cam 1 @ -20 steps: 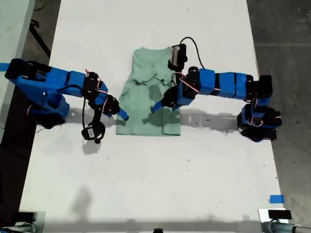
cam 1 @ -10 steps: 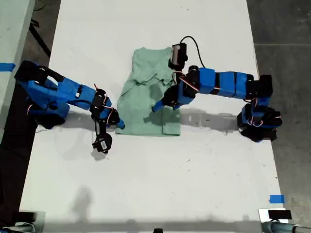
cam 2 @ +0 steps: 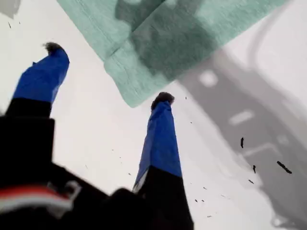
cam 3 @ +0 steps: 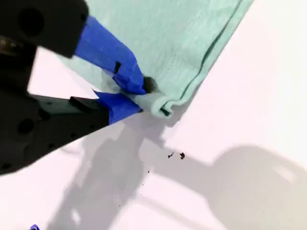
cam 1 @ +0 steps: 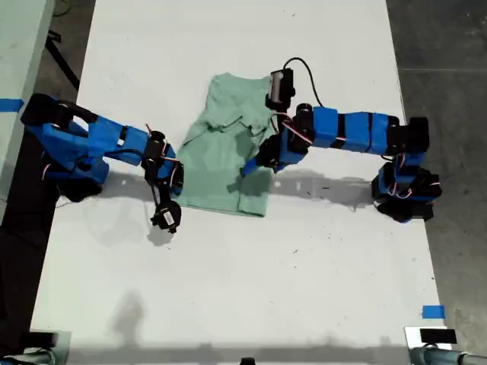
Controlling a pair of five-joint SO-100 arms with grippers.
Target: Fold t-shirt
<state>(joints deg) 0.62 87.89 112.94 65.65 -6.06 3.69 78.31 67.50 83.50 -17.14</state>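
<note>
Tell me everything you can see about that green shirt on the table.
The t-shirt is small, pale mint-green, of soft knit-looking cloth with stitched hems. It lies partly folded and rumpled on the white table, near the middle of the exterior view, its layers overlapping. My second gripper pinches one doubled corner, which curls at the jaws. My first gripper is spread open just off another corner, touching no cloth.

Plain mint-green t-shirt (cam 1: 226, 160), white table (cam 1: 228, 289), blue/blk arms.
</note>
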